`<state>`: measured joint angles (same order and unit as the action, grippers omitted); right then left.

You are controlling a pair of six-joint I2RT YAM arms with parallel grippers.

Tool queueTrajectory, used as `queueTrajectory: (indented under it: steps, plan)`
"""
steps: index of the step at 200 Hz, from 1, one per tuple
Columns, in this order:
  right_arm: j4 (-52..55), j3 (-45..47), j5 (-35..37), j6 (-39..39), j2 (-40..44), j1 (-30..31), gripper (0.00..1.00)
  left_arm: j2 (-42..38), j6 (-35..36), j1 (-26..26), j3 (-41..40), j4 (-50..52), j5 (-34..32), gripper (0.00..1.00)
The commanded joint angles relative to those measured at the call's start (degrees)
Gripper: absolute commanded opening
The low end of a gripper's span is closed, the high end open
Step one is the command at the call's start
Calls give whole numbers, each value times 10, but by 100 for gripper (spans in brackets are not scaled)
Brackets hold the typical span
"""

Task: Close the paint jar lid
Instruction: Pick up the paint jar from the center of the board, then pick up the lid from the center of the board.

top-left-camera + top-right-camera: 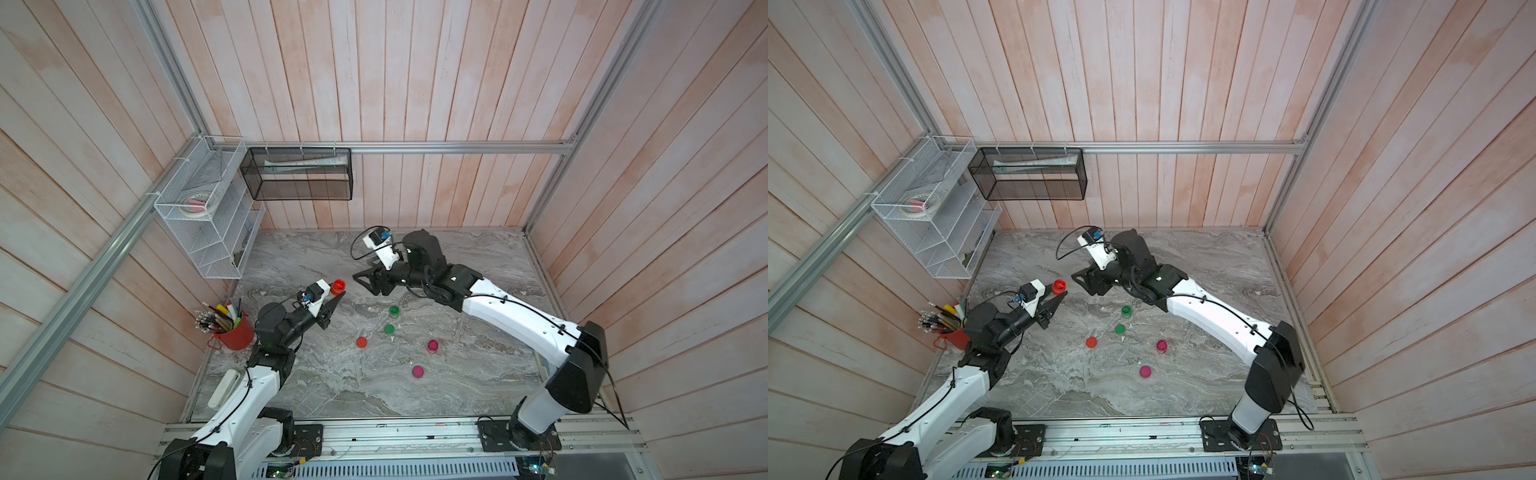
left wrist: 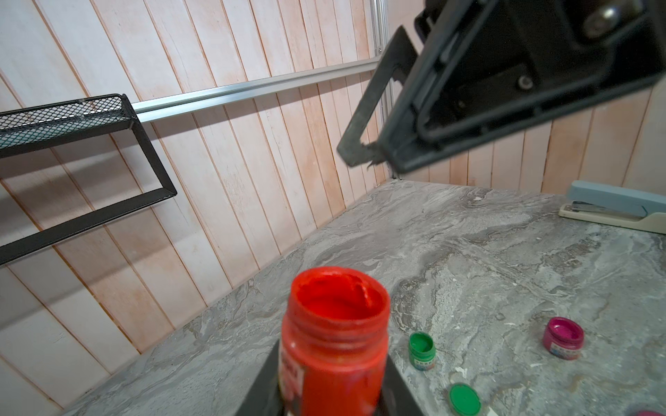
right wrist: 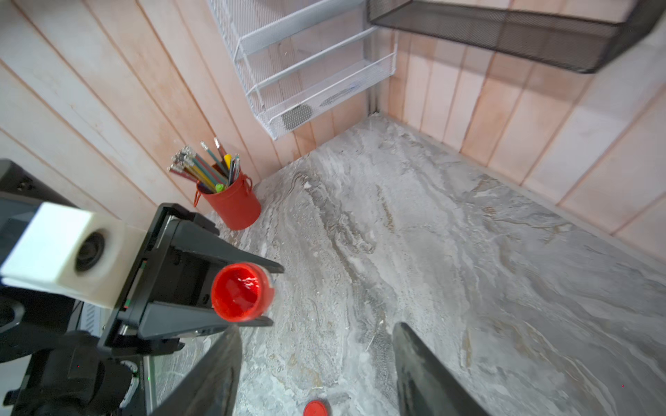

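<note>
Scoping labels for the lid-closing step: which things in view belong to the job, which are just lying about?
Job: red paint jar, uncapped, in the shut left gripper; red lid on the tabletop; right gripper, open, empty.

Lying about: green jar, green lid, pink jar, pink lid, pencil cup, stapler, white wire rack, black mesh basket.

Left gripper (image 1: 339, 289) clamped (right gripper (image 3: 313, 327) splayed)

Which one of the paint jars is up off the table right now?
The red jar, lidless and clamped in the left gripper. The green jar and the pink jar both stand on the table.
</note>
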<state>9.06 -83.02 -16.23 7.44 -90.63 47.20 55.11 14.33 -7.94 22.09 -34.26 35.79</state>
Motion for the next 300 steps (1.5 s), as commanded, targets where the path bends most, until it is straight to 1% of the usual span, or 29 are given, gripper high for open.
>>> queueTrajectory:
  steps: [1, 13, 39, 60, 87, 103, 123, 167, 210, 253, 300]
  plan:
    - [-90, 76, -16, 44, 62, -38, 69, -11, -7, 0, 2, -3, 18, 26]
    - [-80, 104, -3, 41, 79, -49, 69, -27, -12, 0, 0, 0, 29, 26]
    - [-58, 161, 26, 29, 85, -52, 69, -81, -23, 0, 1, 31, 46, 27]
    - [-86, 222, 26, 47, 85, -47, 69, -138, -38, 0, 1, 68, 60, 28]
    - [-134, 277, 40, 51, 77, -20, 68, -204, -67, 0, 2, 112, 73, 28]
    - [-148, 281, 42, 43, 58, 1, 68, -236, -81, 0, 1, 136, 68, 28]
    - [-162, 282, 37, 28, 30, 24, 68, -266, -80, 0, -2, 171, 56, 28]
    - [-206, 285, 41, 40, -27, 52, 59, -321, -84, 0, -23, 196, 24, 29]
    - [-211, 247, 29, 61, -95, 61, 51, -323, -78, 0, -28, 195, 12, 29]
    - [-220, 229, 35, 68, -135, 78, 49, -326, -70, 0, -27, 198, -1, 29]
    - [-197, 197, 53, 62, -176, 92, 45, -336, -65, 0, -26, 199, -29, 29]
